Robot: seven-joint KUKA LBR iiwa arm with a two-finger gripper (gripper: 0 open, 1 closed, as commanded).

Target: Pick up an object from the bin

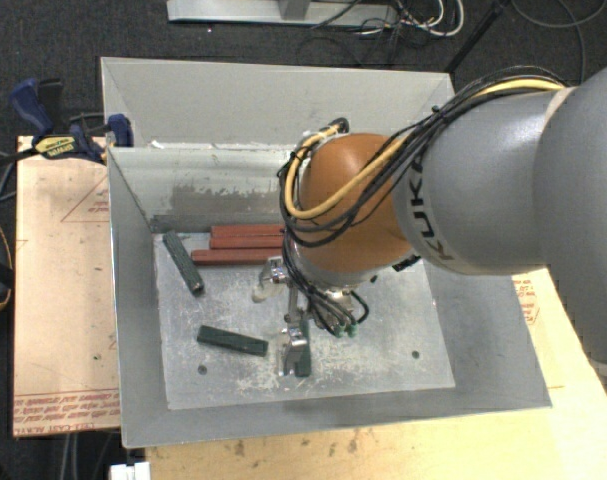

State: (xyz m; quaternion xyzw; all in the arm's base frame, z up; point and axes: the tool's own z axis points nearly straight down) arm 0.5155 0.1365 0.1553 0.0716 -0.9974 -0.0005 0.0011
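Near-centre of the grey metal bin (135, 318), gripper (295, 356) is low at the floor, right by a small dark green block (303, 365); open or clenched, can't tell. Dark green flat bar (231, 341) lies just left.

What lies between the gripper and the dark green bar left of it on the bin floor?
Nothing: in the camera view a short stretch of bare bin floor separates the gripper from the dark green bar.
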